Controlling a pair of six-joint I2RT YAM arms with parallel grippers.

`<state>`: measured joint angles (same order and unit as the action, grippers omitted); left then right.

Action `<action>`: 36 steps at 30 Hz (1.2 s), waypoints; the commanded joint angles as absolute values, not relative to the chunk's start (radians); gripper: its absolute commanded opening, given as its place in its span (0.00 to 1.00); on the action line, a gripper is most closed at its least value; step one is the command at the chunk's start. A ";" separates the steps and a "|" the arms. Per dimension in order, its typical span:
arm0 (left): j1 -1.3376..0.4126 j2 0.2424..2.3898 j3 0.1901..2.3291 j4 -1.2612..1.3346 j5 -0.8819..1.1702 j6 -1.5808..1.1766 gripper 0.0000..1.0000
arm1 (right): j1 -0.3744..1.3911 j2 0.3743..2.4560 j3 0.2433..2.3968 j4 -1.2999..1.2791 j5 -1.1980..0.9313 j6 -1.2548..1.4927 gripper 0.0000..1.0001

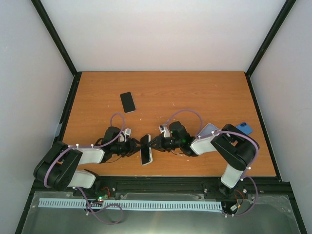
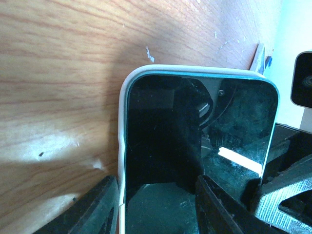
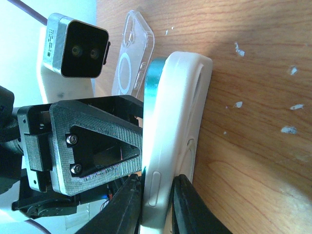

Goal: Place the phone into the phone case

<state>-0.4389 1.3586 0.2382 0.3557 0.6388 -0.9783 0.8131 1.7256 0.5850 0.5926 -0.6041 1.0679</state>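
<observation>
Holding the teal phone (image 2: pixel 161 146) and the white phone case (image 3: pixel 180 122) between them, the two arms meet over the near middle of the wooden table (image 1: pixel 195 92). The right claw (image 3: pixel 158 180) is closed tight on the case, one finger on its back and one on the screen side. I think it does this so the case cannot slide away while the phone is pushed in.

The left claw (image 2: pixel 156 183) has one finger by the white rim and one across the dark screen. I cannot tell if it is squeezing or just pressing.

The white rim hugs one long side and one corner of the phone. At the other corner the teal edge shows bare, so the phone looks only partly in. That corner likely needs a push next.

A black phone (image 1: pixel 127 102) lies farther back. A clear case (image 3: pixel 131 58) lies flat nearby.
</observation>
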 commanded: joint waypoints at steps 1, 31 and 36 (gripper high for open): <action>-0.454 1.366 0.259 0.342 0.655 -0.965 0.45 | 0.821 1.715 0.610 0.519 -0.547 1.025 0.05; -0.454 0.972 0.302 0.280 0.801 -0.980 0.75 | 0.824 1.238 0.470 0.531 -0.459 0.992 0.03; -0.454 0.897 0.263 0.447 0.903 -1.047 0.70 | 0.825 1.142 0.447 0.621 -0.487 1.019 0.05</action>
